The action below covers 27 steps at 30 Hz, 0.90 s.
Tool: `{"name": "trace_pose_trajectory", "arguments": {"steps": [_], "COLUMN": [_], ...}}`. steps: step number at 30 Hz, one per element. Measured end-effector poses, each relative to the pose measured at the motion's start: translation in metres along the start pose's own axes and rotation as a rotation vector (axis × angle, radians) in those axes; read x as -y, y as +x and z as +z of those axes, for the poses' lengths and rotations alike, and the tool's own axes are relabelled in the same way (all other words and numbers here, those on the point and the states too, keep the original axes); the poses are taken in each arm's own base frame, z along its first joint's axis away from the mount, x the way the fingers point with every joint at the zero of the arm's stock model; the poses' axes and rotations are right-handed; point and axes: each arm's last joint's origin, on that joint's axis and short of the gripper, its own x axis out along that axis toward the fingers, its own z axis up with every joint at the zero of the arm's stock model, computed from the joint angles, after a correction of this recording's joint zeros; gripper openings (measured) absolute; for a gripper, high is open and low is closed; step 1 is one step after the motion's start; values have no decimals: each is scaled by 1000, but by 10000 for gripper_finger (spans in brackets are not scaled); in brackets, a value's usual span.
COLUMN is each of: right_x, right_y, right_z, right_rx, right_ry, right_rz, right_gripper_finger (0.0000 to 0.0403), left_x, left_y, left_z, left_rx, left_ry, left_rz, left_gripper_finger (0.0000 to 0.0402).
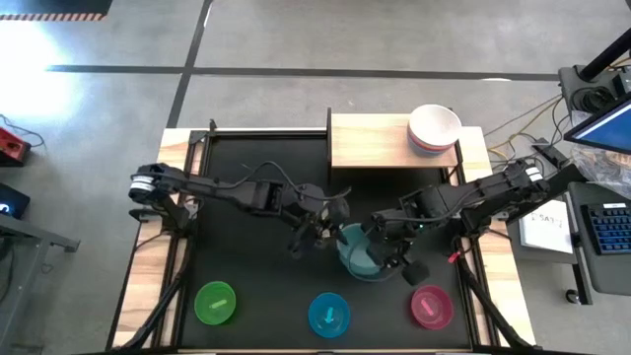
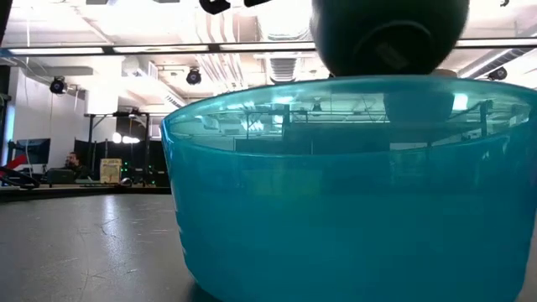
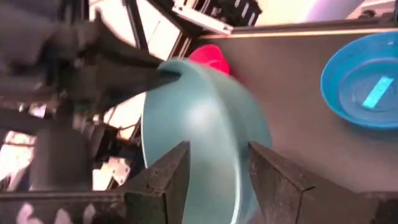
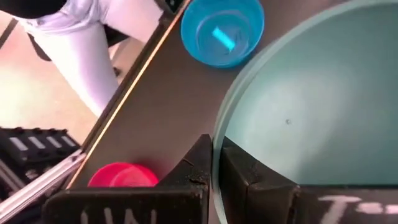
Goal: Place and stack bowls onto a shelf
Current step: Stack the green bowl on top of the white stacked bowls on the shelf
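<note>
Teal round plastic bowl [image 1: 357, 251]: lay mid-table, between both grippers. Right gripper [image 4: 214, 171] was clamped shut on its rim (nearer arm); left gripper [image 3: 214, 168] stood parted, straddling the opposite edge. Pale wooden shelf [image 1: 370, 138] lay toward the far edge.

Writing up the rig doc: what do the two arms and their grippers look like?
Both arms are dark, slim, jointed links with pale silver-white sections near the bases and thin black cables looped along them. The left gripper has two blocky matte-black fingers with rough edges. The right gripper has similar black fingers, with white lettering on its body.
</note>
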Motion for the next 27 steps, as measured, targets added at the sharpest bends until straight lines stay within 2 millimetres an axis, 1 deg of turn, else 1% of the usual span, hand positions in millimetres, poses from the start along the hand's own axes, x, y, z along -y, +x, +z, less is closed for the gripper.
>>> {"name": "trace_pose_trajectory", "arguments": {"steps": [3,8,13,18,20,23,27], "right_x": [-1,-1,-3,3,6,8,12], "right_y": [-1,-5,-22,-57,-74,-103,-142], "right_z": [-5,-19,-26,-38,-43,-52,-68], "right_rx": [-52,-208,-281,-403,-359,-279,-170], "right_ry": [52,131,118,160,188,235,352], "right_rz": [0,-98,-269,-517,-589,-623,-722], "right_gripper_finger": [7,7,8,8,8,8,8], "left_x": [-7,-17,-16,-12,-12,-12,-10], "left_y": [-6,-16,-20,-20,-20,-21,-22], "left_z": [-4,-7,-11,-14,-14,-13,-14], "left_rx": [-25,-52,-85,-109,-111,-112,-120], "left_ry": [-9,-33,-89,-104,-110,-126,-136], "left_rz": [18,16,-28,-67,-71,-71,-85], "left_gripper_finger": [142,140,132,122,117,111,108]}}
